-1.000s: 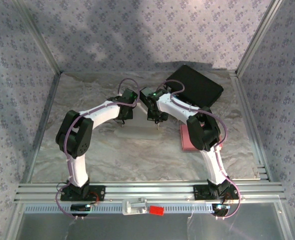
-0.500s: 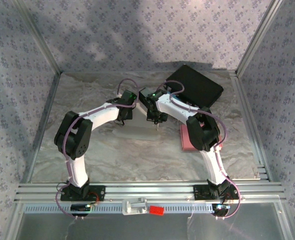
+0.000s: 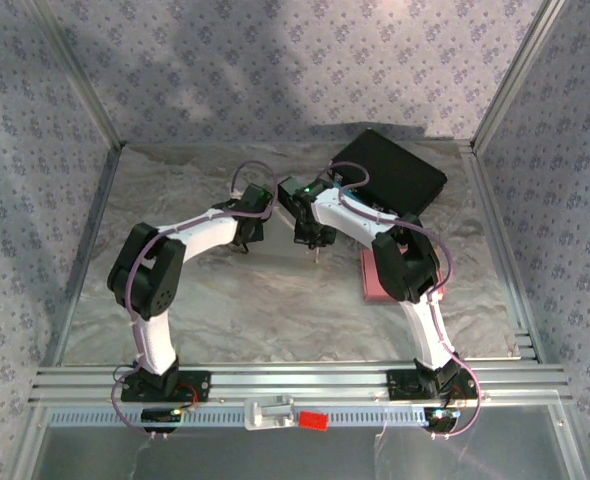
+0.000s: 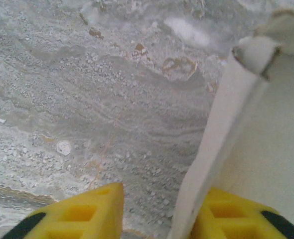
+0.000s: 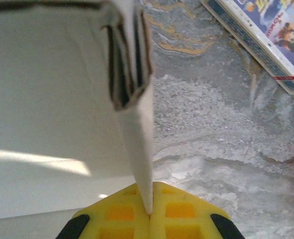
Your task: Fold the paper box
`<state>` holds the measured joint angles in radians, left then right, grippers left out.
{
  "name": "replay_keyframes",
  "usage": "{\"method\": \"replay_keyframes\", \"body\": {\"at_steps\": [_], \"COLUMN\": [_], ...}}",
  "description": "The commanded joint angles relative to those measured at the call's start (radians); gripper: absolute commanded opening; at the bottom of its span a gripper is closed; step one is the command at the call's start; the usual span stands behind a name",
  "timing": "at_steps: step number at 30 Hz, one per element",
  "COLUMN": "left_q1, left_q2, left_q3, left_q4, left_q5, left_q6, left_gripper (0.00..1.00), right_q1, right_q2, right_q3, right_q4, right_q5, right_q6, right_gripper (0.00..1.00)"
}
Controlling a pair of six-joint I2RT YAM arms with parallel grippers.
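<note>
The white paper box (image 5: 47, 99) sits at the middle of the marbled counter (image 4: 87, 99), between the two arms. The right gripper (image 5: 151, 209) is pinched tight on the edge of one upright wall. The left gripper (image 4: 159, 214) is partly parted - another wall runs between its fingers, close beside one - nothing clamped.

1. The counter (image 3: 275, 300) is marbled in grey and white, with rusty veins.
2. The paper box (image 4: 266, 149) is coloured plain off-white.
3. The fingers (image 4: 87, 214) are coloured yellow, marked with black.
4. A black case (image 3: 390, 170) is seen at upper right, with a pink slab (image 3: 370, 282) below it.
5. The walls (image 3: 275, 60) are patterned with lilac sprigs.
</note>
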<state>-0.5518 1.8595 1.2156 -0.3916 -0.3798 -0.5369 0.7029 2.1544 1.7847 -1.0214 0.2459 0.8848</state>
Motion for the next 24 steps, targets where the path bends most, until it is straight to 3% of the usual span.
{"method": "replay_keyframes", "body": {"at_steps": [1,5,14,20,24], "left_q1": [0.009,0.035,0.064,0.134,0.193], "left_q2": [-0.083,-0.138,-0.291,-0.404,-0.480], "left_q3": [-0.011,-0.030,-0.034,-0.044,-0.069], "left_q4": [0.013,0.051,0.049,-0.032,-0.150], "left_q5": [0.088,0.226,0.419,0.396,0.354], "left_q6": [0.029,0.043,-0.020,-0.070,-0.098], "left_gripper": [0.44,0.48,0.50,0.49,0.47], "right_q1": [0.008,0.005,0.002,-0.006,-0.017], "right_q2": [0.037,0.048,0.105,0.149,0.166], "right_q3": [-0.023,-0.008,0.068,0.140,0.191], "right_q4": [-0.074,-0.086,-0.184,-0.253,-0.347], "right_q5": [0.051,0.060,0.062,-0.011,-0.092], "right_q6": [0.030,0.028,0.068,0.138,0.322], "right_gripper": [0.00,0.00,0.00,0.00,0.00]}}
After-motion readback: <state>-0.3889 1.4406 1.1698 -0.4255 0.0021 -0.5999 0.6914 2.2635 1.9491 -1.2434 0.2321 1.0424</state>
